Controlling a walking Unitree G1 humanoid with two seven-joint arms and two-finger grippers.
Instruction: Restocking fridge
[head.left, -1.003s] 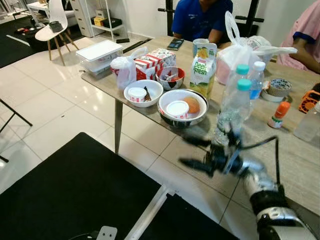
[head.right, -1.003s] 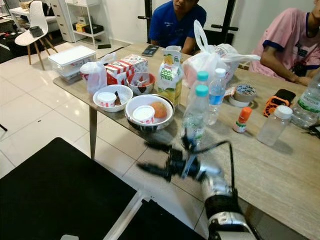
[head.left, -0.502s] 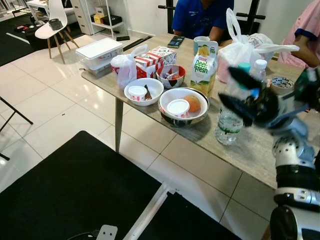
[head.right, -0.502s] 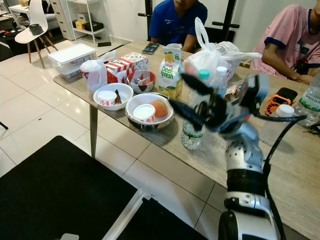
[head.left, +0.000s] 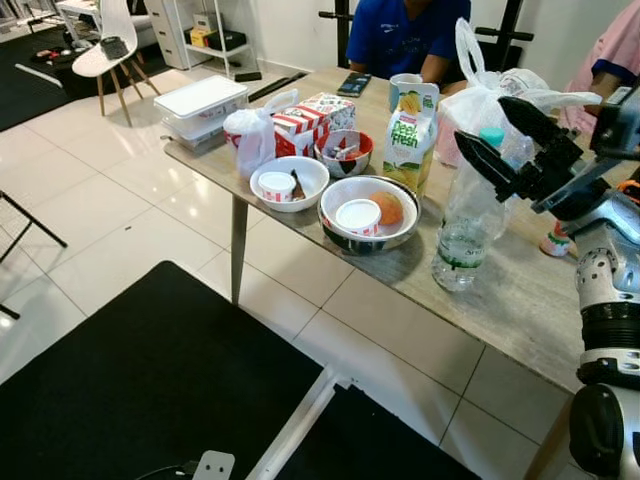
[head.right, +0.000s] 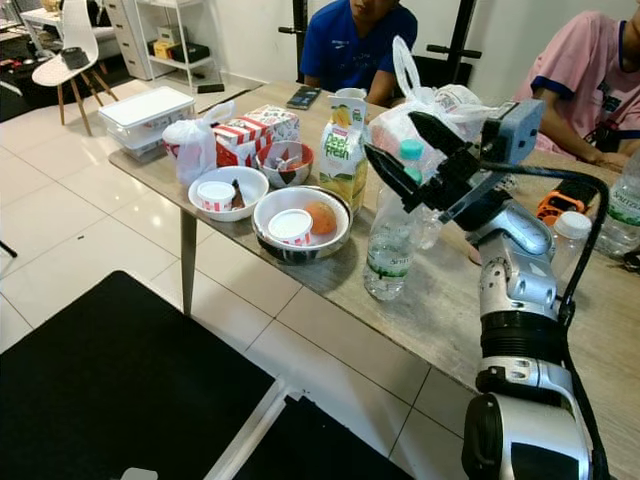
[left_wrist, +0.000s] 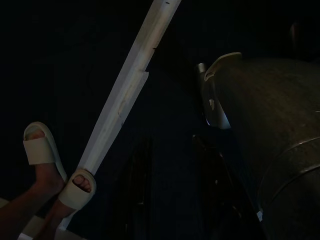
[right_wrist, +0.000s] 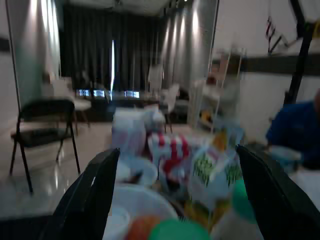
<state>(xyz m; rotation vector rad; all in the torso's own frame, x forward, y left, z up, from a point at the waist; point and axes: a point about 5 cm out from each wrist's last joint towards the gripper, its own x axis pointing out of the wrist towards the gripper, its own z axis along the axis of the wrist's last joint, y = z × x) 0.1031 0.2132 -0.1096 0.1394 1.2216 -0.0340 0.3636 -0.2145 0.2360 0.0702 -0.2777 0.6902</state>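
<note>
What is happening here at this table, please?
The robot stands at a wooden table crowded with food and drinks. Its right claw is raised over the table with its fingers spread open, just above two water bottles with teal caps, and it holds nothing yet. Nearby stand a juice carton, a bowl holding an orange and a small cup, and a tied plastic bag. Two people sit at the far side. The left arm hangs idle, low by the floor.
</note>
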